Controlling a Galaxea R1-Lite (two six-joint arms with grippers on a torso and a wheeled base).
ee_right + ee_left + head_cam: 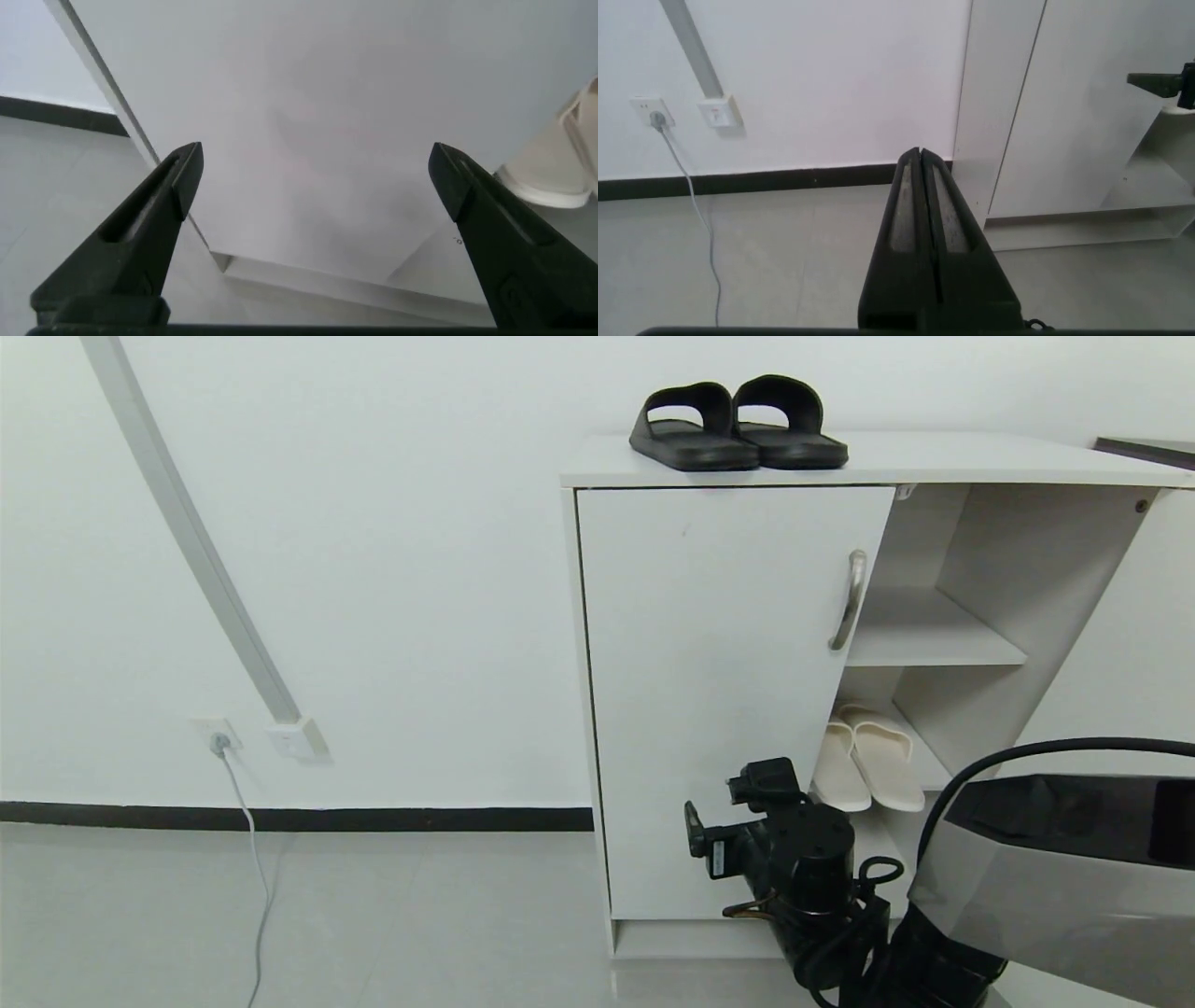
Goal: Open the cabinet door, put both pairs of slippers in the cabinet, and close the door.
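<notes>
White wall and grey floor backed a white cabinet (728, 709) whose right side stood open. One cream pair of slippers (868, 765) lay on its lower shelf, while the black pair (738, 425) sat on top (side by side, touching). The right gripper (313, 177) hung low before the shut left door, fingers wide apart and empty; the left gripper (920, 163) had its fingers pressed together. Judging by this, the second pair was the step in hand: next move, reach up, grasp a black slipper and carry it to a shelf.

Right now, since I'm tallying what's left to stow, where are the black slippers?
In the head view, the black slippers sit side by side on top of the cabinet, toward its left end, above the left door.
</notes>
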